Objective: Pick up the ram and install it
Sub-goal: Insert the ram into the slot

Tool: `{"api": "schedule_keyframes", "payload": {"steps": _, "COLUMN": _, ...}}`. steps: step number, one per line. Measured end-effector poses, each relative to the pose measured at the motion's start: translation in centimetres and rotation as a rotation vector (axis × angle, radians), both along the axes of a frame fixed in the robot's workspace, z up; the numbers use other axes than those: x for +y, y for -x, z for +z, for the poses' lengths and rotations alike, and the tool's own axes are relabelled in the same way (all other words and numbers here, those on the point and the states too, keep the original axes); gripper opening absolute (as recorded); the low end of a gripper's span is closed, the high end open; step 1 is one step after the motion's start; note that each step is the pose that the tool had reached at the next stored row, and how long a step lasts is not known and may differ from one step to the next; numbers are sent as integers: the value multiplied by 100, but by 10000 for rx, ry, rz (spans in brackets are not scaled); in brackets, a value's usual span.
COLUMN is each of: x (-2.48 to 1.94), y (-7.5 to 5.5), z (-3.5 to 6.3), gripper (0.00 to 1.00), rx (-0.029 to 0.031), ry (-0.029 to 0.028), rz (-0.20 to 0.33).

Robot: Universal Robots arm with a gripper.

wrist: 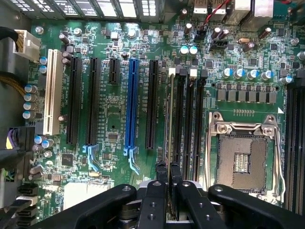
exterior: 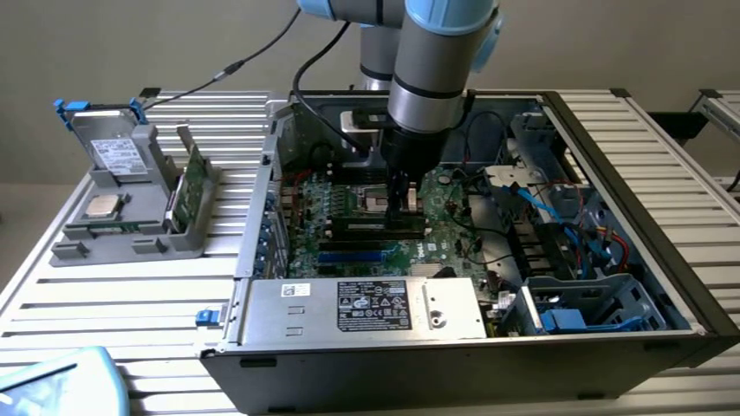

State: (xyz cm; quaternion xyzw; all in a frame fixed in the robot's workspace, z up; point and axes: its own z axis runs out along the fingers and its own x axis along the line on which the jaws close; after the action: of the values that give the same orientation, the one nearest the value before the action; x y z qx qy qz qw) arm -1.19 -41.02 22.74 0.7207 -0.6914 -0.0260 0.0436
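On the slatted surface (exterior: 116,295), an open computer case (exterior: 682,286) holds the motherboard (wrist: 114,109); cables (exterior: 555,208) crowd the case's side at the exterior view's right. A grey tray (exterior: 139,238) at the exterior view's left carries green cards (exterior: 191,182). Inside the case, the gripper (wrist: 168,168) is clamped on the ram (wrist: 170,109), seemingly edge-on over a black memory slot (wrist: 180,119) beside the processor socket (wrist: 243,157).

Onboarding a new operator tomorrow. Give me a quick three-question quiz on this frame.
1. True or false: the CPU socket on the motherboard is empty.
2. Multiple choice: what is the gripper shut on? A) the ram, seen edge-on over the memory slots; B) a hard drive; C) a blue cable.
3. Fill in: the grey fixture stands on the exterior view's ____ of the computer case.

Key: 1 true; 2 A; 3 left.
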Motion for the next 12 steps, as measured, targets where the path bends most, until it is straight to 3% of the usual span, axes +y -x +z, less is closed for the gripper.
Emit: {"api": "schedule_keyframes", "payload": {"steps": 12, "x": 0, "y": 0, "z": -14, "gripper": 14, "rx": -1, "ry": -3, "rz": -70}}
